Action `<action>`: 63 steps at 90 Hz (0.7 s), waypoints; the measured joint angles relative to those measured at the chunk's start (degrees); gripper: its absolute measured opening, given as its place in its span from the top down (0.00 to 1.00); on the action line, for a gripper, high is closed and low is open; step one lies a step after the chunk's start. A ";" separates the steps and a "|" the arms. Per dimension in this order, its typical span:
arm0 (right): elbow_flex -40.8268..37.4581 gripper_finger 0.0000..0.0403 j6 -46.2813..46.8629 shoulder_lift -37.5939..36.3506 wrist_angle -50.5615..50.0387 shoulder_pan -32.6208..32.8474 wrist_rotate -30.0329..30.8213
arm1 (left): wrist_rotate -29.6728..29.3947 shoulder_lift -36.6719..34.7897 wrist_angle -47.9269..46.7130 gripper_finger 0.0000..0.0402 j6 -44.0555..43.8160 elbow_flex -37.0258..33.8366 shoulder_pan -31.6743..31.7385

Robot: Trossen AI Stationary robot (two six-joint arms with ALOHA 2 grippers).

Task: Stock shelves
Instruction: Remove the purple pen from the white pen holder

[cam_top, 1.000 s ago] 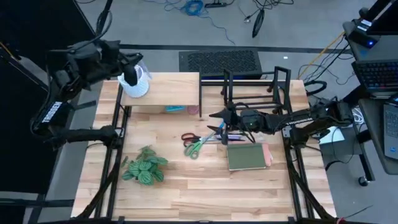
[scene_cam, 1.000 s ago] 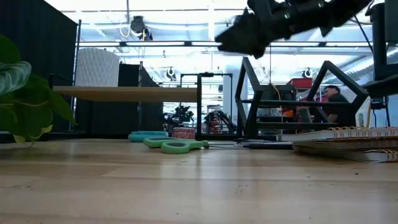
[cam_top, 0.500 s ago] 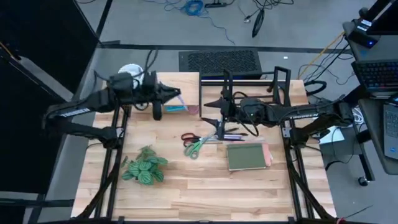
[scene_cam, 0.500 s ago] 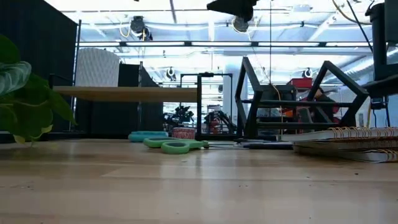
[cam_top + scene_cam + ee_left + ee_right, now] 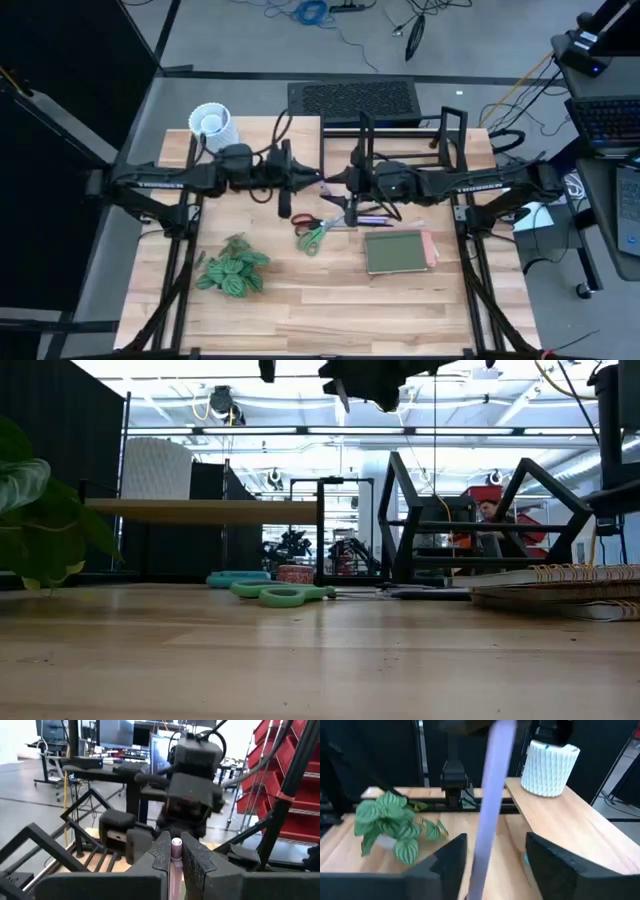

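Both arms level, left fingers [image 5: 172,857] pinching pen [image 5: 176,851].

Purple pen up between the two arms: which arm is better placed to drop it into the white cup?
Probably the left. The left gripper is shut on the pen, while the right gripper stands open around it. The white cup sits on the wooden shelf on the left arm's side.

Your grippers nearly meet mid-table; scissors [image 5: 317,231] and notebook [image 5: 400,251] sit at five o'clock, black rack [image 5: 405,140] crowds one o'clock.
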 joint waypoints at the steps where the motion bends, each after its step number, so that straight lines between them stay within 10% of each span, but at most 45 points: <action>1: 0.00 0.67 -0.10 -0.03 -0.45 0.00 0.01 | 0.01 0.01 0.00 0.98 0.00 0.00 0.01; 14: 0.00 0.95 -1.96 -0.14 -4.07 0.01 0.50 | 0.47 0.09 -0.61 0.94 0.07 0.00 -0.01; 63: -7.62 0.98 0.37 1.70 -38.72 0.04 -0.05 | -5.60 0.02 -23.41 0.74 0.05 0.07 1.63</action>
